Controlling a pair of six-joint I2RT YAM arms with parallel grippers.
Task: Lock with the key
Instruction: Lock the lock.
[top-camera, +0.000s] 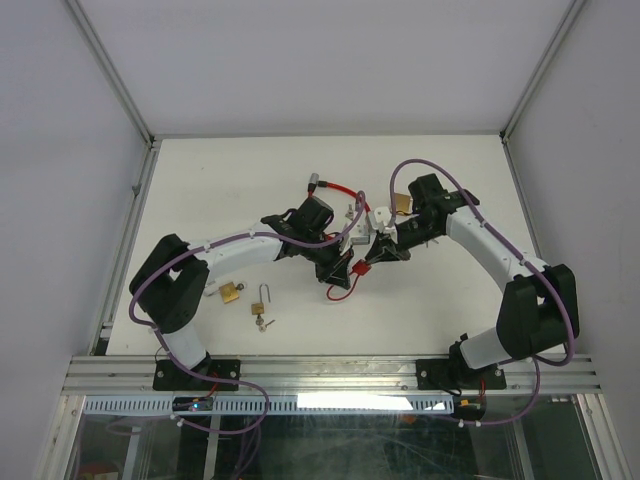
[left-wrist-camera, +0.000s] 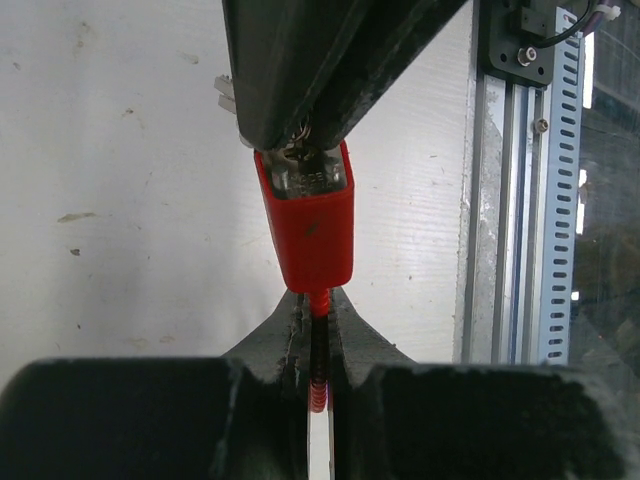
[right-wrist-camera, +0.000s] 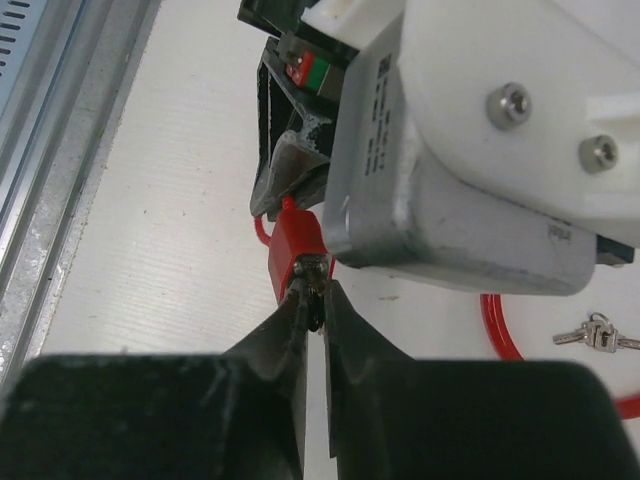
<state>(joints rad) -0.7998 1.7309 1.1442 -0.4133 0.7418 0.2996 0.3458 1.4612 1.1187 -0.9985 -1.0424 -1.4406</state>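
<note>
Up close, left tool (left-wrist-camera: 318, 312) pinched shut on red cable (left-wrist-camera: 317, 385), just below red lock body (left-wrist-camera: 312, 235). At the body's other end, right tool (right-wrist-camera: 316, 295) narrowed to a slit, seemingly gripping the key (right-wrist-camera: 312, 268). All held over white worktop (left-wrist-camera: 120, 200), near its middle.

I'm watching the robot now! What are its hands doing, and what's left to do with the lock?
Left gripper: shut on the red cable just below the red lock, steadying it.
Right gripper: shut on what looks like the key, at the lock's other end.
Done: the arms meet mid-table, with the key at the lock.
Left: turn the key. The pictures don't show whether it has turned or whether the lock is locked.
Also there: a brass padlock lies on the table by the left arm.
</note>
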